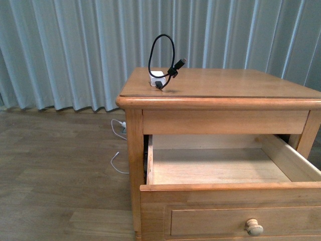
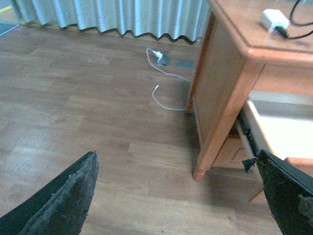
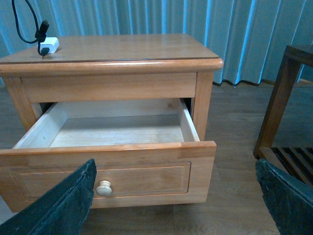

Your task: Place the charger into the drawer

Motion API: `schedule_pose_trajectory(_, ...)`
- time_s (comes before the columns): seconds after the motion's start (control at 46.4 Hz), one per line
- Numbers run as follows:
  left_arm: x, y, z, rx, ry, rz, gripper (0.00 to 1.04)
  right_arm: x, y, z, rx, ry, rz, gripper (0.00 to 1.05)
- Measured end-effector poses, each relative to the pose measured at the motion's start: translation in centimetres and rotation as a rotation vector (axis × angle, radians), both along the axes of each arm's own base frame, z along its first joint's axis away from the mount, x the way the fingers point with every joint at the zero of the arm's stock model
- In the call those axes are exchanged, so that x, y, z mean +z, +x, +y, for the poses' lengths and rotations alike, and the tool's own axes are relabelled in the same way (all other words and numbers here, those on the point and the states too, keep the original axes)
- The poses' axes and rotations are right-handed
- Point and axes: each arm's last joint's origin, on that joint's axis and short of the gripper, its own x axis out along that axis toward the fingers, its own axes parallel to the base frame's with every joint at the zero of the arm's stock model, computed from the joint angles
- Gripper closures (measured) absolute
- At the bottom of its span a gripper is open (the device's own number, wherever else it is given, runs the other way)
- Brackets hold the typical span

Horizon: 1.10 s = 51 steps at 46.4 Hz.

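The charger point(image 1: 159, 78), a small white block with its black cable standing up in a loop, sits on the table point(image 1: 241, 83), near the front left corner of the top and outside the drawer point(image 1: 225, 187); the block rests flat on the wood, and the black connector ends cross just beside it. The drawer is pulled well out beneath the top, its pale inside open to view from above; a round pale knob point(image 1: 254, 227) sits in the middle of its recessed front panel. My left gripper point(image 2: 176, 196) hangs above the floor point(image 2: 73, 98) beside the table's left side, well apart from the charger; its two dark fingers point(image 2: 63, 196) are spread wide, with nothing between them. My right gripper point(image 3: 173, 203) faces the drawer front, near the knob but not touching it; its fingers are also spread wide and hold nothing. A thin white cable point(image 2: 164, 78) trails across the floor by the table's back left leg, close to the pale curtain point(image 1: 60, 50); a darker wooden frame point(image 3: 279, 107) stands apart from the table, on the side away from the charger.
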Motion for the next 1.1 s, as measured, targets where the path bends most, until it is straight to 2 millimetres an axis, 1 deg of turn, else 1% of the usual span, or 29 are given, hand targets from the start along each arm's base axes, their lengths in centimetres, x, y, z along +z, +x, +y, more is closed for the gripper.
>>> schedule_pose_trajectory(0.043, 1.1, 1.2, -0.4, -0.021, -0.006, -0.005, 0.06, 0.0, 0.0, 0.0, 0.0, 0.0, 0.0, 0.08)
schedule_pose_trajectory(0.086, 2.5, 3.1, -0.9, -0.036, -0.009, -0.009, 0.06, 0.0, 0.0, 0.0, 0.0, 0.0, 0.0, 0.08)
schedule_pose_trajectory(0.151, 3.6, 5.2, -1.5, -0.048, -0.01, -0.004, 0.06, 0.0, 0.0, 0.0, 0.0, 0.0, 0.0, 0.08)
schedule_pose_trajectory(0.194, 4.2, 7.0, -2.0, -0.05, -0.005, 0.004, 0.06, 0.0, 0.0, 0.0, 0.0, 0.0, 0.0, 0.08)
schedule_pose_trajectory(0.237, 4.5, 8.0, -2.4, -0.05, -0.001, 0.011, 0.06, 0.0, 0.0, 0.0, 0.0, 0.0, 0.0, 0.08)
schedule_pose_trajectory(0.258, 4.7, 9.2, -2.8, -0.054, 0.001, 0.022, 0.06, 0.0, 0.0, 0.0, 0.0, 0.0, 0.0, 0.08)
schedule_pose_trajectory(0.345, 5.4, 12.3, -4.1, -0.06, 0.008, 0.035, 0.06, 0.0, 0.0, 0.0, 0.0, 0.0, 0.0, 0.08)
schedule_pose_trajectory(0.431, 5.9, 16.6, -6.8, -0.073, 0.01, 0.045, 0.06, 0.0, 0.0, 0.0, 0.0, 0.0, 0.0, 0.08)
schedule_pose_trajectory(0.539, 6.1, 20.5, -10.2, -0.104, 0.005, 0.035, 0.06, 0.0, 0.0, 0.0, 0.0, 0.0, 0.0, 0.08)
schedule_pose_trajectory(0.56, 6.1, 20.9, -10.6, -0.106, 0.005, 0.034, 0.06, 0.0, 0.0, 0.0, 0.0, 0.0, 0.0, 0.08)
schedule_pose_trajectory(0.625, 6.0, 22.9, -12.8, -0.119, -0.011, 0.026, 0.06, 0.0, 0.0, 0.0, 0.0, 0.0, 0.0, 0.08)
schedule_pose_trajectory(0.689, 6.0, 24.3, -14.5, -0.122, -0.016, 0.016, 0.06, 0.0, 0.0, 0.0, 0.0, 0.0, 0.0, 0.08)
schedule_pose_trajectory(0.84, 5.7, 26.6, -16.8, -0.127, -0.038, 0.018, 0.06, 0.0, 0.0, 0.0, 0.0, 0.0, 0.0, 0.08)
schedule_pose_trajectory(0.969, 5.6, 28.2, -18.4, -0.129, -0.042, 0.019, 0.06, 0.0, 0.0, 0.0, 0.0, 0.0, 0.0, 0.08)
schedule_pose_trajectory(1.099, 5.6, 29.2, -19.4, -0.138, -0.049, 0.008, 0.06, 0.0, 0.0, 0.0, 0.0, 0.0, 0.0, 0.08)
